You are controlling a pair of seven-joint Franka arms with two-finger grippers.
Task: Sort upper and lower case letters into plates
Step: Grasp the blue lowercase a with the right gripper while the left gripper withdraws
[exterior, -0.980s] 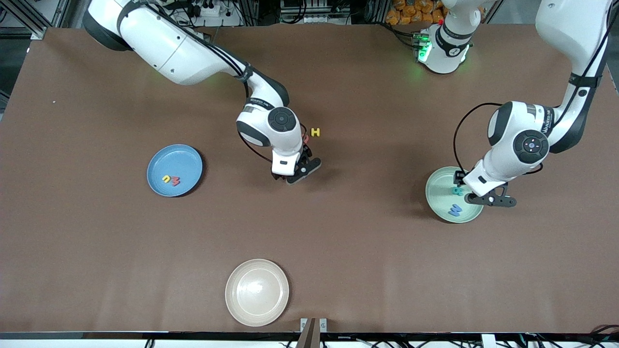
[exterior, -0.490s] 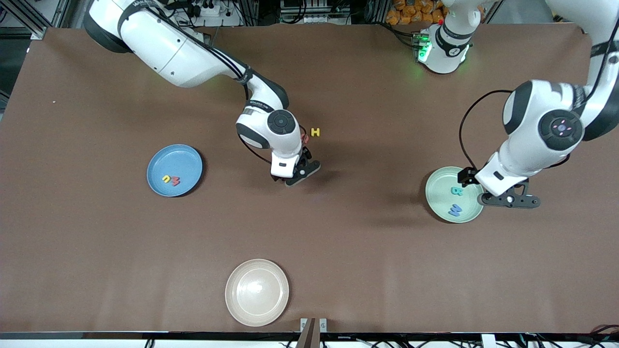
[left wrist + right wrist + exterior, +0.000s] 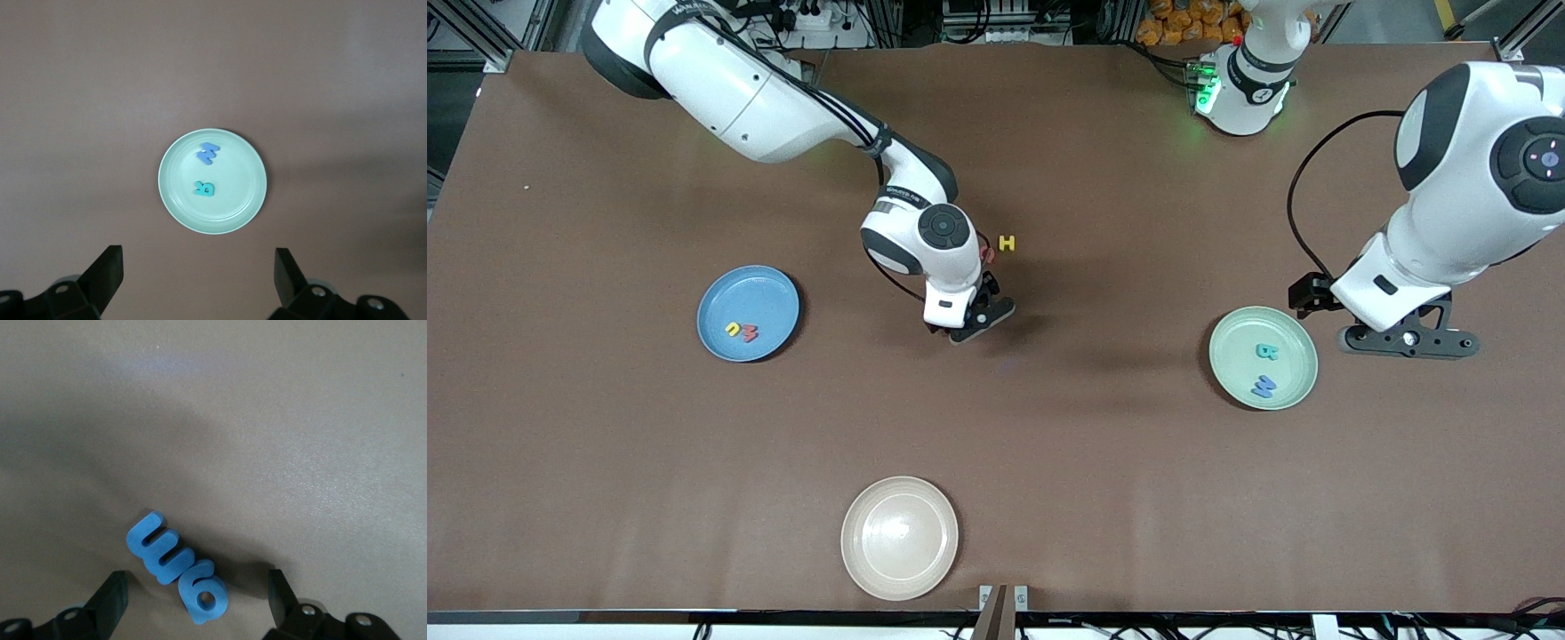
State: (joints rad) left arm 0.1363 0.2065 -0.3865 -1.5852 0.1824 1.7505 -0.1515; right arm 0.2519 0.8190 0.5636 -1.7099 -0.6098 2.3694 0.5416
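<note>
The blue plate [image 3: 768,293] holds a yellow letter [image 3: 734,331] and a red letter [image 3: 750,334]. The mint green plate [image 3: 1232,333] holds a teal letter [image 3: 1266,352] and a blue letter [image 3: 1264,386]; the left wrist view shows the plate [image 3: 175,200] too. My left gripper [image 3: 1405,342] [image 3: 199,280] is open and empty, high beside that plate. My right gripper [image 3: 971,325] [image 3: 195,600] is open, low over the table's middle. Its jaws straddle two blue letters [image 3: 159,550] [image 3: 203,593] lying side by side. A yellow H [image 3: 1008,243] and a partly hidden red letter [image 3: 988,255] lie by the right wrist.
A cream-white plate [image 3: 899,537] sits empty near the table's front edge, nearer the camera than the right gripper. The brown table [image 3: 1103,480] stretches between the three plates, bare but for the loose letters by the right gripper.
My left arm has risen and pulled away from over the mint plate toward its own end of the table, uncovering the teal letter. My right gripper has barely moved.
</note>
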